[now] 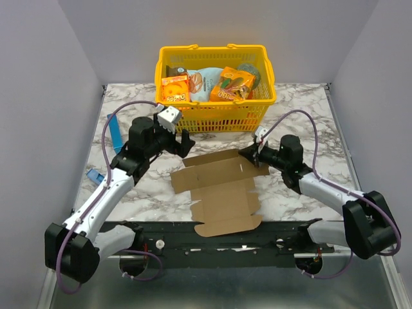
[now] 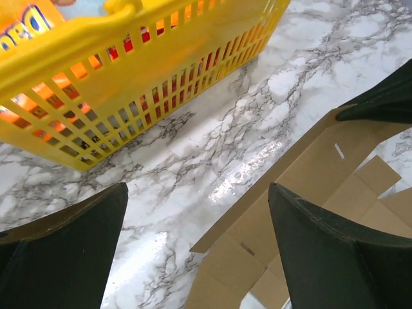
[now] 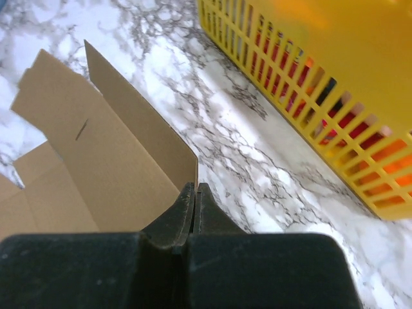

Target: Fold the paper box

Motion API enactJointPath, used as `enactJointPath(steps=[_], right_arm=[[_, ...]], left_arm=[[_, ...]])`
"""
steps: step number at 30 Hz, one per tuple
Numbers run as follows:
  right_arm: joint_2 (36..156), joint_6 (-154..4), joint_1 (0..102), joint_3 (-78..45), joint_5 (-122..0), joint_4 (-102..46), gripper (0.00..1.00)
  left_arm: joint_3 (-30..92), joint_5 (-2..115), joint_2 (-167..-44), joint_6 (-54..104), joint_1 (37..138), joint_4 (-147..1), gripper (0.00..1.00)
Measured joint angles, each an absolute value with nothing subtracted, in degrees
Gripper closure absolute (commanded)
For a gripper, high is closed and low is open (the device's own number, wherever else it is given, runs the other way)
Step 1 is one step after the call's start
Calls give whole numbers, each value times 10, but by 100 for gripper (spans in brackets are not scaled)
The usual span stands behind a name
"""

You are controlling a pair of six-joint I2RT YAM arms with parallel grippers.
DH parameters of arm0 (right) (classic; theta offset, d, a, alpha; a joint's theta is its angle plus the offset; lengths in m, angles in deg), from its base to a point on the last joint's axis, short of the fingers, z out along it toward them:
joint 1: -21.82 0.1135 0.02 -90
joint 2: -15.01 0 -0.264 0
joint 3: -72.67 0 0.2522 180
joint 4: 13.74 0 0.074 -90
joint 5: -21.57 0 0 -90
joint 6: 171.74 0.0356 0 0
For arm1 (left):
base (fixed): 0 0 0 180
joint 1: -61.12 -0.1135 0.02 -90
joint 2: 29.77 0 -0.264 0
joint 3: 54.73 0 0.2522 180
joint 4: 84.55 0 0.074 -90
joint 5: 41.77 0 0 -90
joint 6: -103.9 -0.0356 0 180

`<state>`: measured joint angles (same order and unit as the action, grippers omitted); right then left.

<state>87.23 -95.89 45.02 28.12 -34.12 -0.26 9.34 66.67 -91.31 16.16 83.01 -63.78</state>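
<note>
The paper box (image 1: 222,190) is a flat brown notched cardboard sheet lying mid-table in front of the basket. It also shows in the left wrist view (image 2: 309,174) and the right wrist view (image 3: 96,161). My right gripper (image 1: 248,153) (image 3: 195,185) is shut on the sheet's far right flap, pinching its thin edge, and that flap stands tilted up off the table. My left gripper (image 1: 185,145) (image 2: 198,187) hangs open well above the sheet's far left corner with nothing between its fingers. The right gripper's dark fingers (image 2: 380,103) show at that view's right edge.
A yellow basket (image 1: 215,117) (image 2: 129,58) (image 3: 309,77) with orange snack boxes (image 1: 174,90) stands at the back, close behind both grippers. A blue strip (image 1: 114,136) lies along the table's left side. White walls enclose the marble table (image 1: 302,129).
</note>
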Motion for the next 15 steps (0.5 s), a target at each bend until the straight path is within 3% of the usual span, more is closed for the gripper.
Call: enactJointPath(steps=[6, 15], right_arm=[[862, -932, 450, 350, -395, 103, 99], [862, -912, 450, 380, -428, 186, 99]], left_arm=[[7, 674, -928, 201, 820, -706, 1], [-13, 714, -1011, 206, 817, -800, 1]])
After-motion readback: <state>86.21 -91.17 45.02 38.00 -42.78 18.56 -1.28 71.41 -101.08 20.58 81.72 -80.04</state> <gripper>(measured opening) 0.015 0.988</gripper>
